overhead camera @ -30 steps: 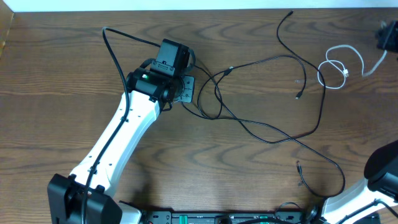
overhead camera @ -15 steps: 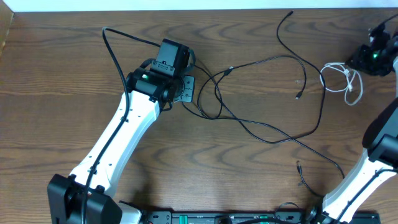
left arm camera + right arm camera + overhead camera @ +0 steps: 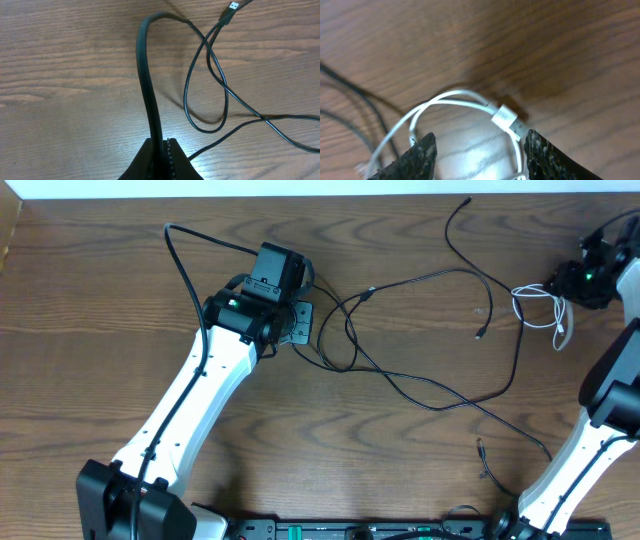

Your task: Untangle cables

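Left gripper clamped shut on black cable; cable arcs away from jaws over wood. More black cables lie looped across tabletop centre. Right gripper at far right, jaws apart, straddling coiled white cable, not pinching it.

Long black thin cables: spread in crossing loops over the middle and right of the brown wooden table.
Left gripper: at the tangle's left end, one strand between its fingers.
Short white cable: far right, just right of the black ones, between the right gripper's fingers.
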Controlling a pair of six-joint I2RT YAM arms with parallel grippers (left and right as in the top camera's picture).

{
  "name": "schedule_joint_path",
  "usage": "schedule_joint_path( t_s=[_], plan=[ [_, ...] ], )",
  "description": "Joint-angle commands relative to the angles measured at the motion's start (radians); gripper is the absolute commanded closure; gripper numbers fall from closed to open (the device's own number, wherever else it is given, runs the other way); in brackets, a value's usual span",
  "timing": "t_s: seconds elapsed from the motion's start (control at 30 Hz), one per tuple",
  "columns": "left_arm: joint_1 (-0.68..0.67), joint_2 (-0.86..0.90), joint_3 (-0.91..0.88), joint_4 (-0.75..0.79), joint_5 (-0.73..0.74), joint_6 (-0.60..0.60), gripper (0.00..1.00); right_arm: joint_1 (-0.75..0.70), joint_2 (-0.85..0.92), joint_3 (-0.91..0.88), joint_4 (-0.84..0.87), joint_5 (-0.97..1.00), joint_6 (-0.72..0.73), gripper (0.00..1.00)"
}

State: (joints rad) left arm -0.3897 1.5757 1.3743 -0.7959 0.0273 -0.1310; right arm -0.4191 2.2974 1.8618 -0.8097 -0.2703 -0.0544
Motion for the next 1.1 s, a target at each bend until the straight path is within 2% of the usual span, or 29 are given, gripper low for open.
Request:
schedule_joint_path(
  t_s=[0.0, 0.3, 0.6, 0.8, 0.97, 1.07],
  plan=[
    [0.002, 0.007, 0.006, 0.001, -0.001, -0.002, 0.92, 0.014, 0.039, 0.000, 0.031, 0.033, -0.039, 0.48],
    [0.002, 0.007, 0.006, 0.001, -0.001, -0.002, 0.93, 0.051, 0.046, -0.001, 0.071, 0.100, -0.174, 0.44],
    [0.002, 0.007, 0.006, 0.001, -0.001, -0.002, 0.93, 0.065, 0.047, -0.013, 0.046, 0.108, -0.214, 0.49],
    [0.002, 0.007, 0.006, 0.000, -0.001, -0.002, 0.93, 0.061, 0.051, -0.015, 0.044, 0.148, -0.243, 0.46],
    [0.002, 0.007, 0.006, 0.000, -0.001, -0.002, 0.93, 0.052, 0.076, -0.016, 0.071, 0.156, -0.249, 0.38],
    [0.002, 0.007, 0.006, -0.001, -0.001, -0.002, 0.93, 0.051, 0.095, -0.016, 0.075, 0.177, -0.276, 0.40]
  ],
)
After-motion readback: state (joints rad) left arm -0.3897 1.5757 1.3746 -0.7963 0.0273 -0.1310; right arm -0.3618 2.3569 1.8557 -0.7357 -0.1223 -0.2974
